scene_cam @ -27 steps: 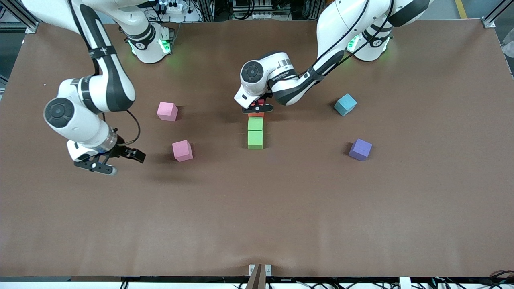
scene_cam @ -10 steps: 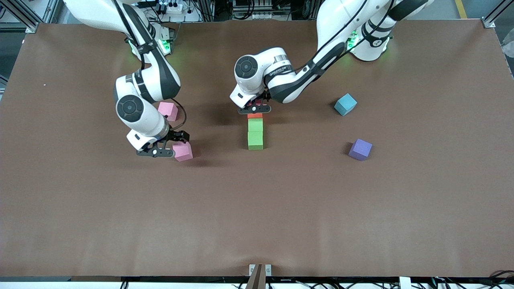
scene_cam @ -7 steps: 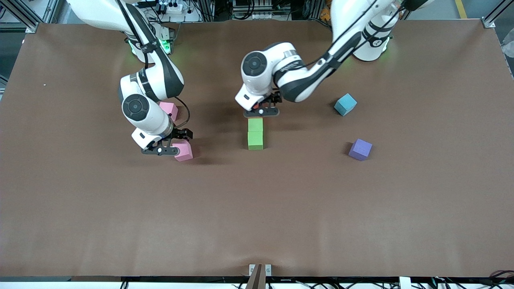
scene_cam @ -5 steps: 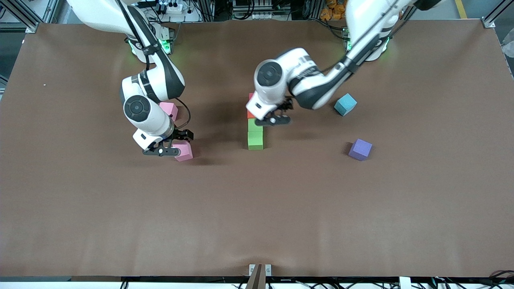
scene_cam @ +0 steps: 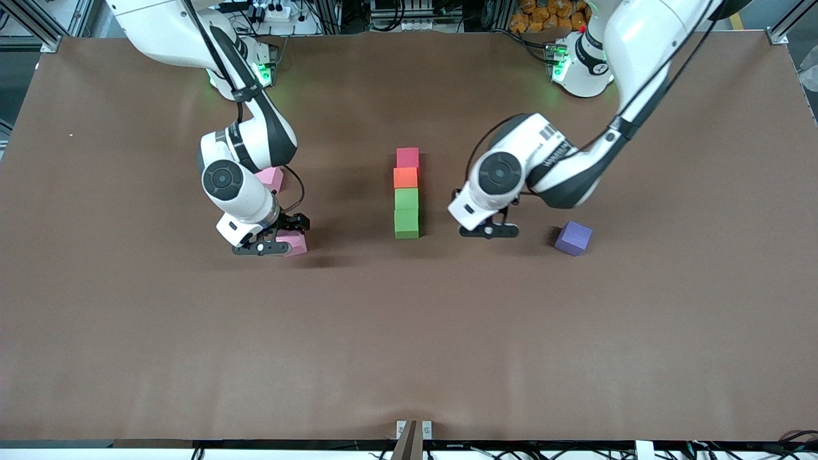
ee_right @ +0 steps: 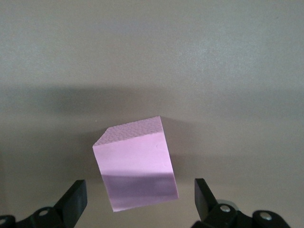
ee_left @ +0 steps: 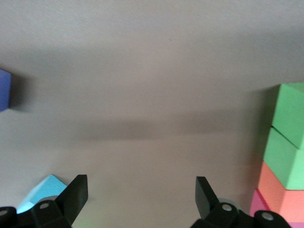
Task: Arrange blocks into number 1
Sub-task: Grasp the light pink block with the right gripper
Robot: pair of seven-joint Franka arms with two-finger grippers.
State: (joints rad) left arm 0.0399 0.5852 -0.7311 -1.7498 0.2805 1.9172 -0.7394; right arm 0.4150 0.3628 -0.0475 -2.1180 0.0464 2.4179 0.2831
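In the front view, four blocks are being shown in a touching column at the centre of the frame: the crimson block (scene_cam: 408, 157) at the top, the orange block (scene_cam: 405, 177) below it, then the two green blocks (scene_cam: 406, 209); the purple block (scene_cam: 573, 238) is being seen at centre right, and a second pink block (scene_cam: 271, 178) is being half hidden by the right arm at upper left; the right gripper (scene_cam: 271, 243) is being held low at the pink block (scene_cam: 293, 243), left of the column, while the left gripper (scene_cam: 490, 229) is being held between the column and the purple block. In the left wrist view, the jaws are being held wide apart with nothing between them; the sky-blue block (ee_left: 42, 192) is being glimpsed at lower left and the column at the right edge. In the right wrist view, the fingers (ee_right: 205, 192) are being held spread on either side of the pink block, tilted at the centre, without being seen touching it.
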